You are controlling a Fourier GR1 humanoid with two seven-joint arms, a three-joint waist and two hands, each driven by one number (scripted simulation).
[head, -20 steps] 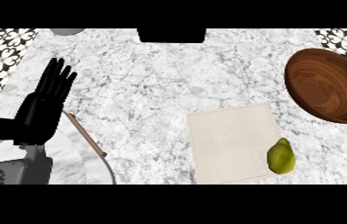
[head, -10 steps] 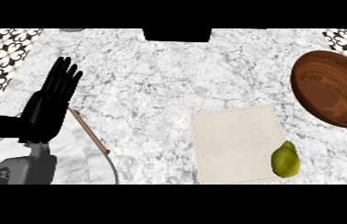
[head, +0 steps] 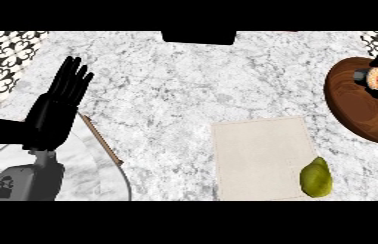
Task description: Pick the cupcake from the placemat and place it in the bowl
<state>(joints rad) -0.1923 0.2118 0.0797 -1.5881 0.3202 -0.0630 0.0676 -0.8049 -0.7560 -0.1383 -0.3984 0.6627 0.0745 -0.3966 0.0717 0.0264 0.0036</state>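
The cupcake (head: pixel 367 79) is being shown over the wooden bowl (head: pixel 344 105) at the right edge of the bench (head: pixel 184 83), off the placemat (head: pixel 258 153), where a pear (head: pixel 316 177) is lying. The right hand (head: pixel 375 63) is barely being shown there, so its grip cannot be told. The left hand (head: pixel 63 100) is resting spread flat by the left edge, out of the way.

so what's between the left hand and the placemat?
Head view: a thin brown stick beside the left hand, then bare marble counter up to the placemat.
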